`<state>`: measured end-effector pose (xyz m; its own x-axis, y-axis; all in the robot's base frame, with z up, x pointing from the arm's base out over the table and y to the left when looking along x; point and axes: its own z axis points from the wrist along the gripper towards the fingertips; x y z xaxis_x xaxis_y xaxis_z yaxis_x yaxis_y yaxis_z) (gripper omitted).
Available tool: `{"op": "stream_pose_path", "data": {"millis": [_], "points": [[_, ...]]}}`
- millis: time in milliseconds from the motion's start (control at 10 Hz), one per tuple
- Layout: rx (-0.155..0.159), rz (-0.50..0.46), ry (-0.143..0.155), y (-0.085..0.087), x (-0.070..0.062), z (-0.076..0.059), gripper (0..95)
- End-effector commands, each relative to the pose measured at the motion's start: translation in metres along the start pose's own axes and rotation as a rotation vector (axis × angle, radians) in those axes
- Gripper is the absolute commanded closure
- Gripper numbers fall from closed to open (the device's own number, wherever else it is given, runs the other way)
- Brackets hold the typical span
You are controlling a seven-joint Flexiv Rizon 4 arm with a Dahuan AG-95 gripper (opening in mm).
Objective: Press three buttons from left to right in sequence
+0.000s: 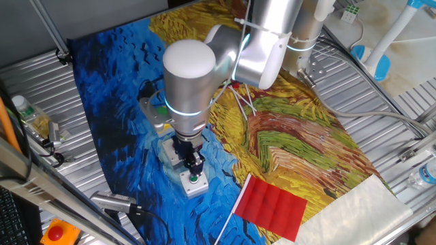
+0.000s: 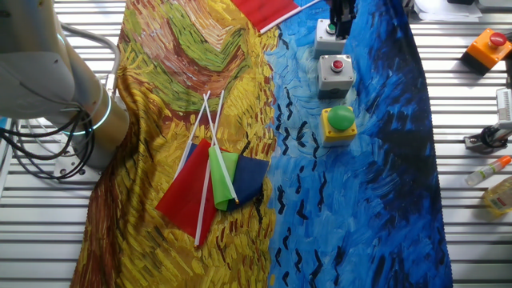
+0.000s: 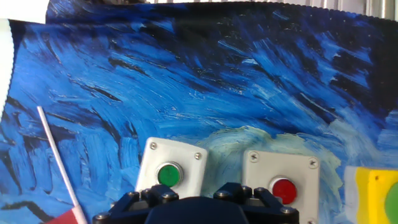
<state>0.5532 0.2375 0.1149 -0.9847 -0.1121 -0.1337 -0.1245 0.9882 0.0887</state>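
The arm reaches down over the blue half of the painted cloth [image 1: 122, 102], its wrist held vertical and the tool [image 1: 195, 163] pointing straight at the bench [image 1: 368, 102]. In one fixed view the tool hangs just at 12 o'clock of the green box [image 1: 193, 182], the near one of the row; whether it touches the cap cannot be told. The other fixed view shows the row running in a line: green box [image 2: 328, 32] at 12 o'clock, red box [image 2: 336, 72] in the middle, yellow box [image 2: 339, 125] with its green dome at 6 o'clock, each just beside the next. The hand view looks down on the green box [image 3: 171, 169] and red box [image 3: 281, 180] side by side, the yellow box [image 3: 376, 196] at 3 o'clock. Whether the fingers are wide or narrow cannot be told: the tips stay hidden.
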Motion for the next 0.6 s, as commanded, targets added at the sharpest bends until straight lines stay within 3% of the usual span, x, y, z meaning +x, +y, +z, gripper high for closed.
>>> {"op": "stream_pose_path", "data": {"millis": [100, 600], "points": [[0.003, -0.001, 0.000, -0.001, 0.002, 0.000, 38.0], [0.006, 0.005, -0.007, 0.000, 0.001, 0.015, 38.0]]}}
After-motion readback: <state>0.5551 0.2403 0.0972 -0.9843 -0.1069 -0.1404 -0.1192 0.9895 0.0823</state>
